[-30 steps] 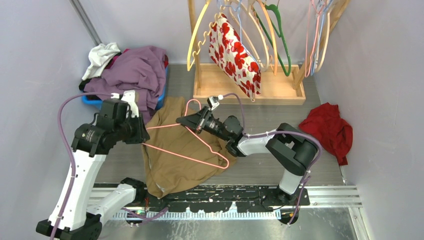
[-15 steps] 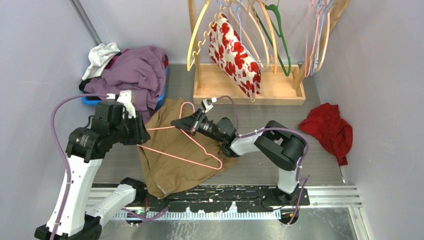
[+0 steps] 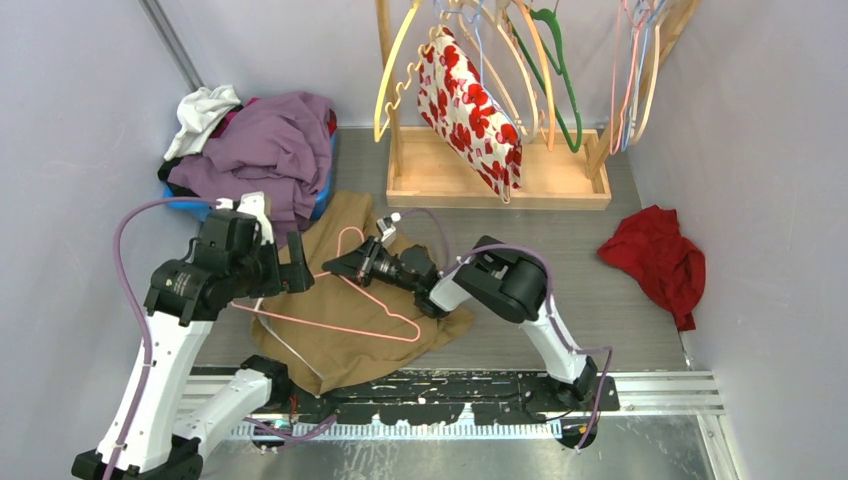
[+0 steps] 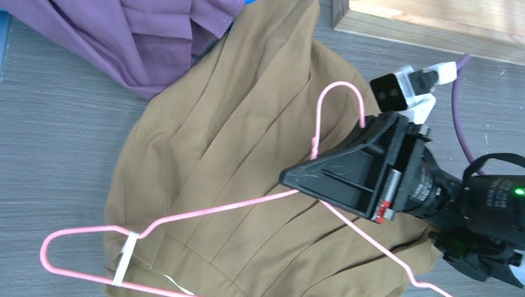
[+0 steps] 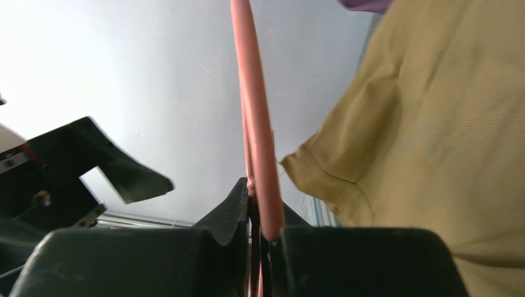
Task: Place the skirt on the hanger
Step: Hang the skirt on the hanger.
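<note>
My right fingers point(image 5: 347, 260): clamped tight on the pink hanger point(image 5: 255, 124) wire, at the neck below its hook.
My left fingers point(image 3: 294, 250): spread apart, gripping nothing, just beside the hanger's left arm.
Hanger: extends over the skirt point(image 4: 235, 142); skirt's white loop over its left end.
Skirt: tan, crumpled on the worktop point(image 4: 56, 124), under the hanger and not yet hung on it, far edge touching the purple garment point(image 4: 155, 31).

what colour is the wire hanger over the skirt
Pink. The hanger shows best in the left wrist view, against the tan skirt.
</note>
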